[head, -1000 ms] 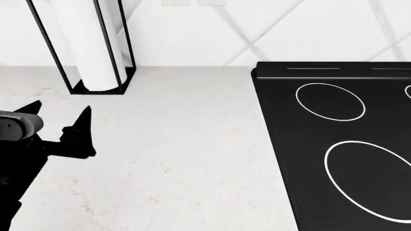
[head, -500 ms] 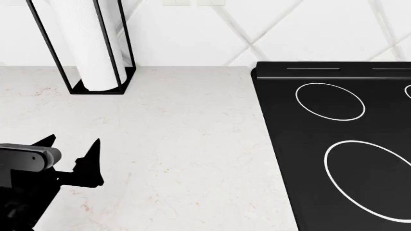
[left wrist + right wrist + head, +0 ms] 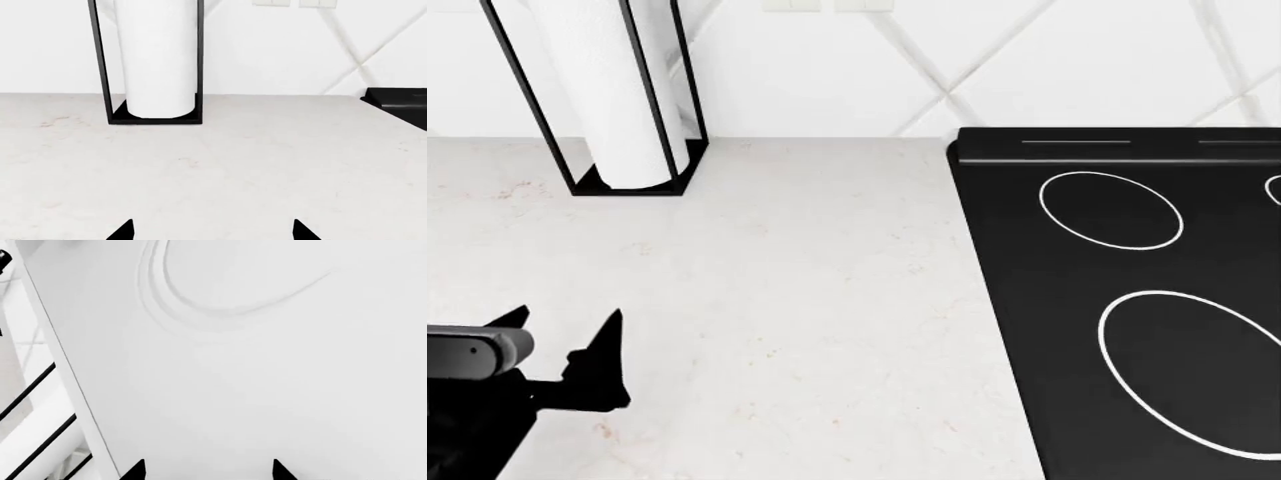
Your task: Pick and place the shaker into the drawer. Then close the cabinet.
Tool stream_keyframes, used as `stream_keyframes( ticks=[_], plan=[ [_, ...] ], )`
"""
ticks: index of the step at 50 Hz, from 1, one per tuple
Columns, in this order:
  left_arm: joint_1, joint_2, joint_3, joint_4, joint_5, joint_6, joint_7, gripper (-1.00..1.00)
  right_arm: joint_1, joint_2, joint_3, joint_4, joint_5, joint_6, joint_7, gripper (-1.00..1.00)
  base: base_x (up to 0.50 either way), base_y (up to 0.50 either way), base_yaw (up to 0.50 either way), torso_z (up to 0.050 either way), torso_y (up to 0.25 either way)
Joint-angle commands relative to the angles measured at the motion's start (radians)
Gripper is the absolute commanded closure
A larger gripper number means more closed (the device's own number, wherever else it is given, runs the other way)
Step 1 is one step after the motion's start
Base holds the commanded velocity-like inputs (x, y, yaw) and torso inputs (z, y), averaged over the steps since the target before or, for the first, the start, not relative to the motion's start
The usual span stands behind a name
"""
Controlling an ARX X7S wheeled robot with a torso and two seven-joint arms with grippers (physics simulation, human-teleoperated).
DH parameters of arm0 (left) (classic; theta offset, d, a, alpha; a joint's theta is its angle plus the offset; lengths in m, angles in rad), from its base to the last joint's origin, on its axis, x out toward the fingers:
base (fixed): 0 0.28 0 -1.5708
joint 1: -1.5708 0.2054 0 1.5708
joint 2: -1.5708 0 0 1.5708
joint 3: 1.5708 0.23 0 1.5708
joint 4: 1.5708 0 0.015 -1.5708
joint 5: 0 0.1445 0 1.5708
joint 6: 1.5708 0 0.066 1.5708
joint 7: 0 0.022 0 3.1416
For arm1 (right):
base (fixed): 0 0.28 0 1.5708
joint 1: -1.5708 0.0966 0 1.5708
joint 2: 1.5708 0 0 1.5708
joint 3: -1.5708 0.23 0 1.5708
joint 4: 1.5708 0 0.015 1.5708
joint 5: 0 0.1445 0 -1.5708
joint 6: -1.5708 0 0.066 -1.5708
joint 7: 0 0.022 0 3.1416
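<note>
Between the earlier head views and now, only the left gripper (image 3: 561,345) is displaced. One second ago it was seen high at the left edge, level with the middle of the pale countertop (image 3: 801,300). Half a second ago it was found much lower and slightly further right, nearer the front of the countertop. Now it is shifted a little back to the left and marginally lower, so that less of its grey wrist housing is seen inside the picture. Its two dark fingertips (image 3: 605,335) are spread apart with nothing between them, much as before, though the gap looks slightly narrower than half a second ago.
</note>
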Motion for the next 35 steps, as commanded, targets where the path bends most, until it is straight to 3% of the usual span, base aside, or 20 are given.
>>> stream_keyframes(
  ticks=[1,3,4,7,13,15,18,22,24,25,29,35],
  plan=[
    [0.017,0.003,-0.032,0.064,-0.053,-0.04,-0.007,-1.0,0.01,-0.049,0.475,0.056,-0.306,0.151,0.019,-1.0,0.0,0.0,0.0,0.0,0.0],
    [0.018,0.005,-0.029,0.075,-0.058,-0.044,-0.007,-1.0,0.01,-0.033,0.626,-0.041,-0.373,0.233,0.048,-1.0,0.0,0.0,0.0,0.0,0.0],
    [0.015,0.005,-0.027,0.08,-0.062,-0.049,-0.009,-1.0,-0.003,-0.019,0.623,-0.119,-0.379,0.212,0.052,-1.0,0.0,0.0,0.0,0.0,0.0],
    [0.005,0.009,-0.025,0.091,-0.073,-0.06,-0.013,-1.0,-0.247,0.067,0.651,-0.569,-0.375,0.501,0.126,-1.0,0.0,0.0,0.0,0.0,0.0],
    [-0.017,0.016,-0.007,0.098,-0.085,-0.067,-0.02,-1.0,-0.475,0.147,0.713,-1.469,-0.462,1.144,0.29,-1.0,0.0,0.0,0.0,0.0,0.0],
    [-0.021,0.021,-0.004,0.099,-0.089,-0.064,-0.02,-1.0,-0.559,0.189,0.714,-1.769,-0.533,1.266,0.269,-1.0,0.0,0.0,0.0,0.0,0.0],
    [-0.022,0.03,0.001,0.101,-0.093,-0.053,-0.019,-1.0,-0.678,0.035,0.641,-1.759,-0.983,1.266,-0.181,-1.0,0.0,0.0,0.0,0.0,0.0],
    [-0.025,0.043,0.0,0.117,-0.098,-0.019,-0.013,-1.0,-0.869,0.115,0.569,-1.93,-1.583,1.266,-0.772,-1.0,0.0,0.0,0.0,0.0,0.0],
    [-0.05,0.049,-0.022,0.135,-0.124,-0.047,-0.025,-1.0,-0.958,0.122,0.582,-1.988,-1.883,1.266,-0.772,-1.0,0.0,0.0,0.0,0.0,0.0],
    [-0.065,0.053,-0.033,0.143,-0.136,-0.062,-0.034,-1.0,-0.992,0.126,0.583,-2.005,-1.919,1.265,-0.772,-1.0,0.0,0.0,0.0,0.0,0.0],
    [-0.134,0.071,-0.082,0.161,-0.179,-0.128,-0.082,-1.0,-1.078,0.113,0.607,-2.042,-1.956,1.265,-0.772,-1.0,0.0,0.0,0.0,0.0,0.0],
    [-0.102,0.075,-0.069,0.171,-0.176,-0.107,-0.074,-1.0,-1.14,0.121,0.606,-2.071,-1.964,1.264,-0.772,-1.0,0.0,0.1,0.0,0.0,0.0]
  ],
)
